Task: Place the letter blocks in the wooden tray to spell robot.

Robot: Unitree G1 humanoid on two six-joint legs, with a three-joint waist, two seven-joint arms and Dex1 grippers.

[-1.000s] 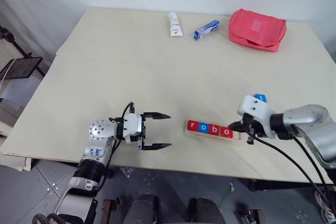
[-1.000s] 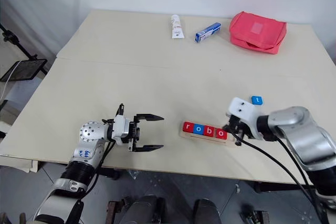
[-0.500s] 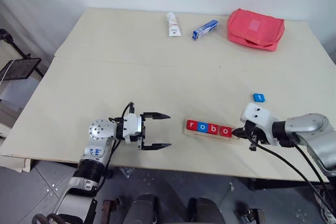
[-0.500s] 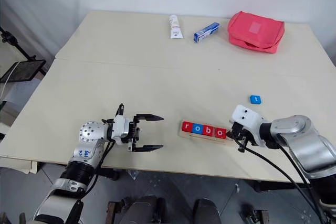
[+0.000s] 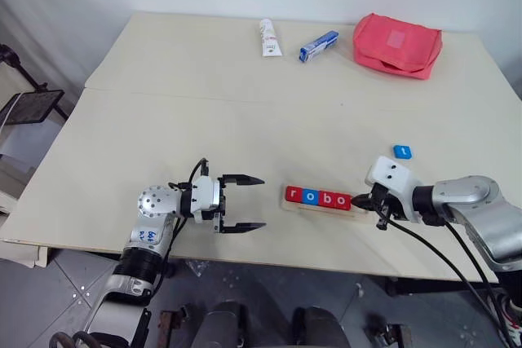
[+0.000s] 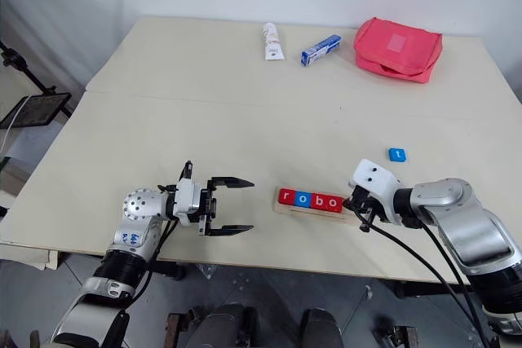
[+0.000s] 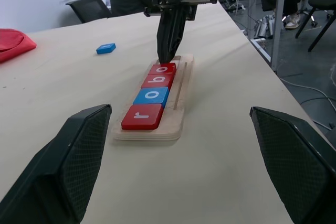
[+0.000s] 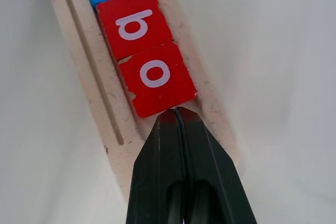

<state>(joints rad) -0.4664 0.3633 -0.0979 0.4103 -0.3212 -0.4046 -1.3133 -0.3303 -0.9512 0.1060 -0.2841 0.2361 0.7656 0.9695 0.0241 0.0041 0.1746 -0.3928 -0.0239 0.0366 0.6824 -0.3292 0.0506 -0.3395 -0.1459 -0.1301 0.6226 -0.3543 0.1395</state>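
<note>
The wooden tray (image 5: pixel 322 210) lies near the table's front edge. Four letter blocks sit in it in a row: a red r (image 5: pixel 292 194), a blue o (image 5: pixel 308 196), a red b (image 5: pixel 325 199) and a red o (image 8: pixel 156 79). My right gripper (image 8: pixel 176 111) is shut, holds nothing, and its tip touches the outer edge of that last red o. A blue t block (image 5: pixel 402 151) lies loose on the table behind the right gripper. My left gripper (image 5: pixel 261 202) stands open and empty to the left of the tray, pointing at its end.
At the table's far side lie a white tube (image 5: pixel 268 37), a blue-and-white box (image 5: pixel 319 46) and a red pouch (image 5: pixel 398 44). The table's front edge (image 5: pixel 326 262) runs close below the tray and both grippers.
The right gripper's shut tip has come down onto the tray, up against the last red block. The row sits slightly further left. The left arm has kept still.
</note>
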